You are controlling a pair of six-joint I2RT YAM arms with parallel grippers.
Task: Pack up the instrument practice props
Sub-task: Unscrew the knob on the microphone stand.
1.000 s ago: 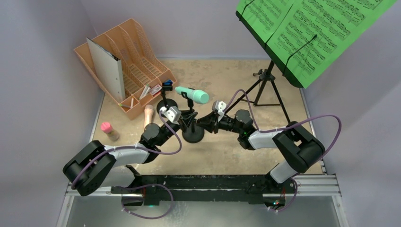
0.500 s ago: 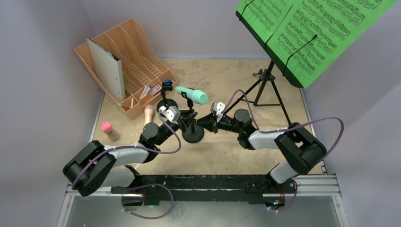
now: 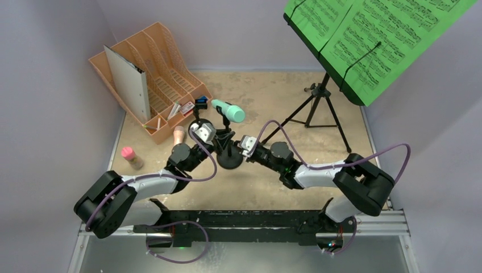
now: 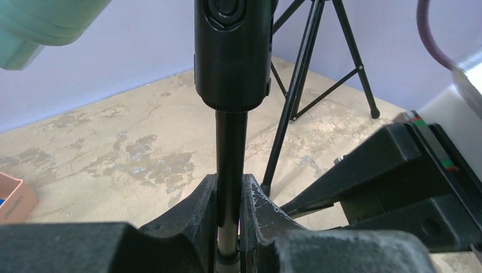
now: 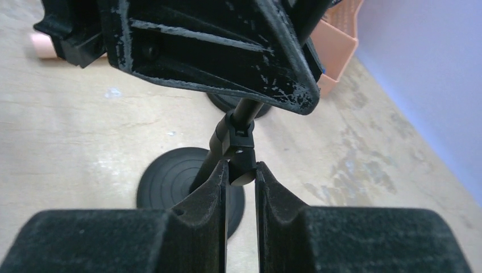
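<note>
A short black clip pole [image 3: 229, 161] on a round base stands mid-table with the teal microphone [image 3: 228, 111] in its clip. My left gripper [image 3: 219, 145] is shut on the pole's shaft [image 4: 230, 170], below the clip holder [image 4: 232, 51]. My right gripper [image 3: 235, 150] is shut on the knob [image 5: 241, 172] at the pole's joint, above the base [image 5: 170, 187]. The second clip pole [image 3: 203, 122] stands just behind. A pink-capped bottle stands at the left. The black tripod [image 3: 319, 105] carries the green sheet-music pages [image 3: 375, 40] at the far right.
The orange file rack [image 3: 165, 79] with a grey binder [image 3: 129, 79] stands at the far left. A peach cylinder [image 3: 178, 135] lies in front of it, beside my left arm. The tripod's legs [image 4: 307, 91] stand right of the pole. Grey walls enclose the table.
My right gripper has turned at the pole's joint. My left gripper, the pole and the teal microphone have shifted slightly towards the far left.
</note>
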